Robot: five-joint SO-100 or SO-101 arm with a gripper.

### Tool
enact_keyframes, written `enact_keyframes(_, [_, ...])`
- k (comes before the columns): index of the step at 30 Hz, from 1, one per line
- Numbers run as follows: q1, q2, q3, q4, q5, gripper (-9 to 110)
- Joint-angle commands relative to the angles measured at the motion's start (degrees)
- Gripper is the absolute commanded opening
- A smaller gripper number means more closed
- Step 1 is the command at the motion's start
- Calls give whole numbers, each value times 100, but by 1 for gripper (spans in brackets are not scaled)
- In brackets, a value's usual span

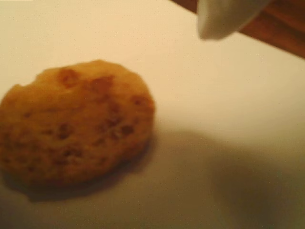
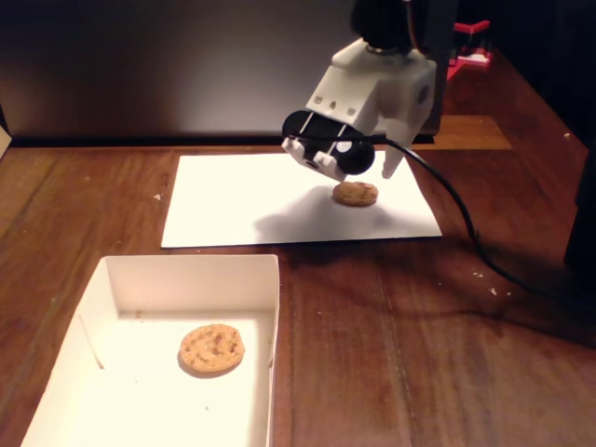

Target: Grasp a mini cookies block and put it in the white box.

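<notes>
Cookie number one (image 2: 211, 349) already lies flat inside the white box (image 2: 98, 307), at the lower left of the fixed view, so part of the job looks done. A second cookie (image 2: 356, 194) is not in the box yet. It lies flat on a white paper sheet (image 2: 233, 209) near the middle of the fixed view, on the brown wooden table (image 2: 419, 345). The arm hangs right over it, and the fingers (image 2: 395, 164) point down beside the cookie. In the wrist view the cookie (image 1: 76, 124) is big and blurry at the left, and one white finger tip (image 1: 217, 21) shows at the top right, well apart from it, not touching. The fingers are spread. They do not seem to be gripping anything. A black cable (image 2: 447, 200) runs from the arm across the table to the right. What is left, I think: go down, pinch this cookie, lift it, carry it toward the lower left and drop it in the box next to the first one
</notes>
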Motion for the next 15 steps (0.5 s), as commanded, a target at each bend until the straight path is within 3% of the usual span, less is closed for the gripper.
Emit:
enact_keyframes(1, [-18, 0, -756, 0, 53, 35])
enact_keyframes(15, [123, -422, -861, 105, 62, 37])
